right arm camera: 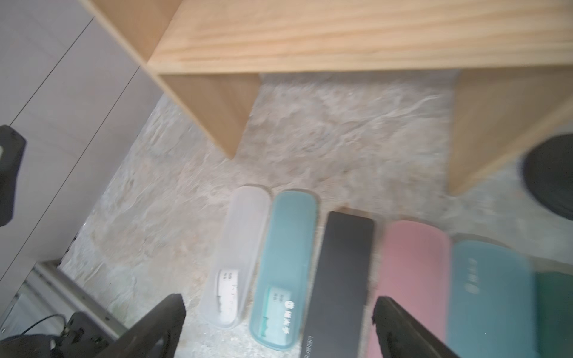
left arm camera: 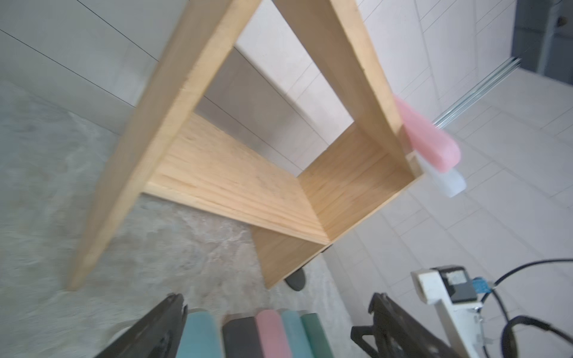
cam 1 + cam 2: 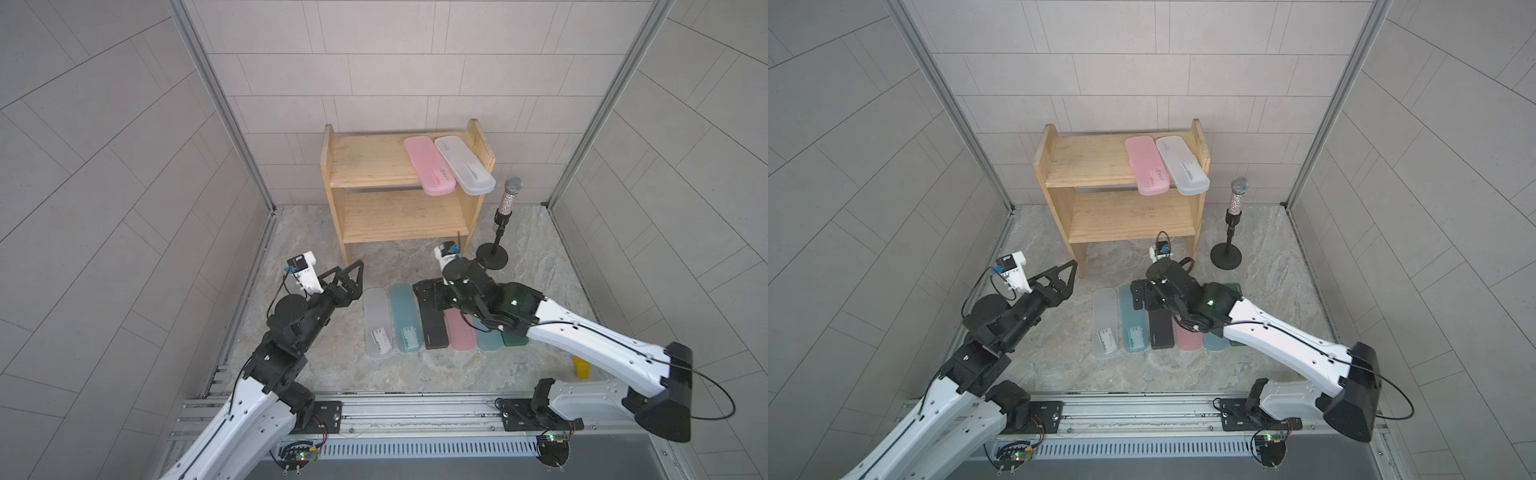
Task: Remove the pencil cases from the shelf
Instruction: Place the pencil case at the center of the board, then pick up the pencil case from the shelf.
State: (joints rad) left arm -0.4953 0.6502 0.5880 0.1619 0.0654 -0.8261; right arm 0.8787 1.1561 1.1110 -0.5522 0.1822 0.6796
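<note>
Right gripper (image 1: 278, 299) is hovering wide open and empty over the black case (image 1: 344, 263) in the near row, so I'm reading a set-down as ending and planning a far reach to the pink case (image 3: 429, 165) and frosted case (image 3: 464, 164) overhanging the shelf's (image 3: 365, 160) top tier at right.

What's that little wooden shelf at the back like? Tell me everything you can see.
The shelf is a two-tier unit of pale grained wood with raised side panels, standing on the stone-patterned floor by the back wall. Its lower board is bare. At the upper board's right end lie a pink case and a frosted white case, side by side, overhanging the front edge.
</note>
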